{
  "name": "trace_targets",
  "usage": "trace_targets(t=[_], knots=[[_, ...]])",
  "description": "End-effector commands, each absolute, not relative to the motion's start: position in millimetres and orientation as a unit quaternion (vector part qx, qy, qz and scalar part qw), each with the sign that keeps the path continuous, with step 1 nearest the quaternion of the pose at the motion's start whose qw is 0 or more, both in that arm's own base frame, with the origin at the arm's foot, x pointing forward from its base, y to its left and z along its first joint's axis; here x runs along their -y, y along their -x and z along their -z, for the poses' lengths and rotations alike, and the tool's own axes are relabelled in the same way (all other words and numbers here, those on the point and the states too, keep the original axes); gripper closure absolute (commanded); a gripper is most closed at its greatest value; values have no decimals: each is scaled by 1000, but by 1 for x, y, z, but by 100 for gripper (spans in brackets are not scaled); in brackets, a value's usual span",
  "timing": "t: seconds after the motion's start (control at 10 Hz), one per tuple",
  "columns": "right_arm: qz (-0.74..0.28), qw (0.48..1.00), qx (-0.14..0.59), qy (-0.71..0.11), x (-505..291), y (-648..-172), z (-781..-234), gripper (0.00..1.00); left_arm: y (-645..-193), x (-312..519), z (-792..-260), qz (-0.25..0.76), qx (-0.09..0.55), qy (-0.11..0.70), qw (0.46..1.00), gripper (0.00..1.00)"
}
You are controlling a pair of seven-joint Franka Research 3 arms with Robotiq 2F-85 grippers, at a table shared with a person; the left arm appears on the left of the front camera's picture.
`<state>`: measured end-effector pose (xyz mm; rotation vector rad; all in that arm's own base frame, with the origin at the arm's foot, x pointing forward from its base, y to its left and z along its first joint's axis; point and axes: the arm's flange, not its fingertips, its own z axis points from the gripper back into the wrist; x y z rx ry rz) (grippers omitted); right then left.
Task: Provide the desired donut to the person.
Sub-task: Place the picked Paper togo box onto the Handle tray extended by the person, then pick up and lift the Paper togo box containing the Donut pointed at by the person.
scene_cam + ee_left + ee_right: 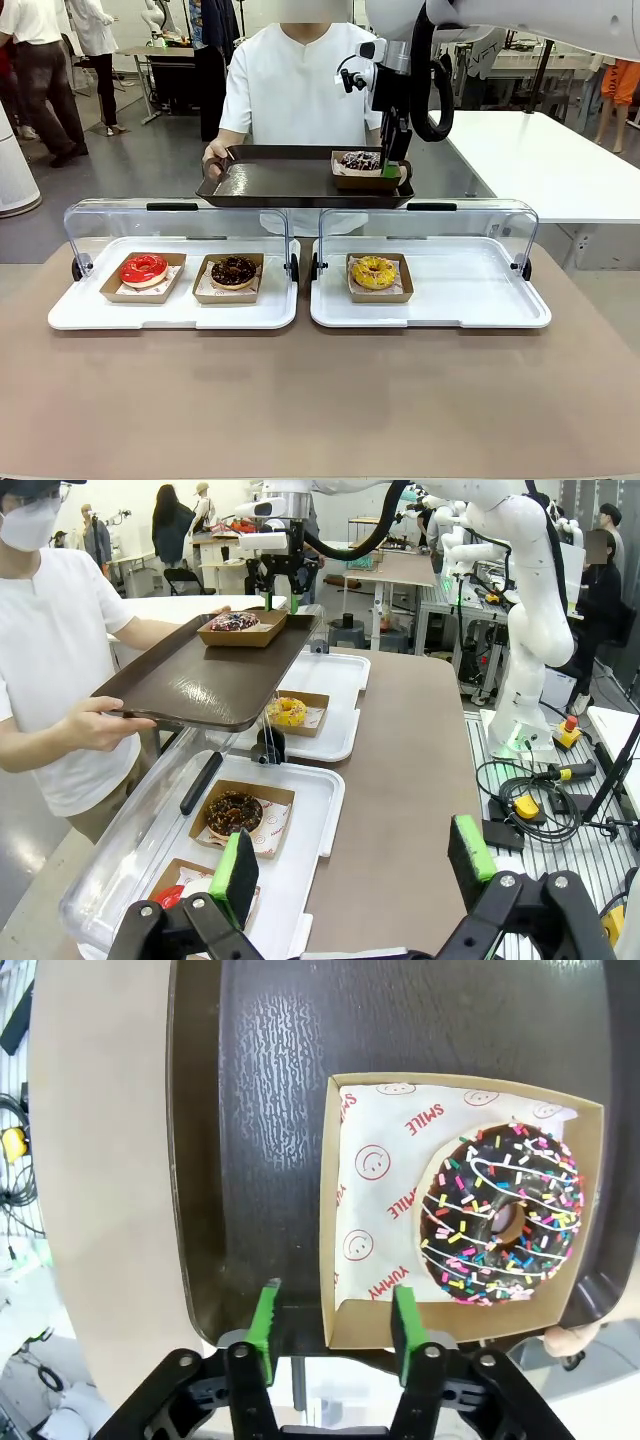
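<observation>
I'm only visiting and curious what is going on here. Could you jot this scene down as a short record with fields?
Person: stands across the table, holding a brown tray
On tray: sprinkled chocolate donut in a cardboard box
Right gripper: open, fingers astride one wall of the box
Left gripper: open, empty, near the left display tray
On display: red donut, dark crumbed donut, yellow donut, each boxed

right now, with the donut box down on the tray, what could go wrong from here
1. The right gripper has its jaws apart, but they stand astride one wall of the donut box. Pulling away askew could snag that wall and drag the box.
2. The box sits near one end of the tray, which the person holds up in the air. A nudge from the gripper could tip or slide it.
</observation>
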<state>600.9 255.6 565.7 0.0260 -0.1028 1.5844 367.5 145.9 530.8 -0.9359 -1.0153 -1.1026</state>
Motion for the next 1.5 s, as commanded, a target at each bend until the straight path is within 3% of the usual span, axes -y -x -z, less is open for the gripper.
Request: trace_targets(t=[0.0, 1.4], knots=[[-712, 700, 46, -27, -260, -606, -573, 0, -366, -147, -531, 482, 448, 412, 630, 0], [-712, 700, 45, -12, -256, -600, -568, 0, -366, -147, -531, 482, 448, 412, 630, 0]])
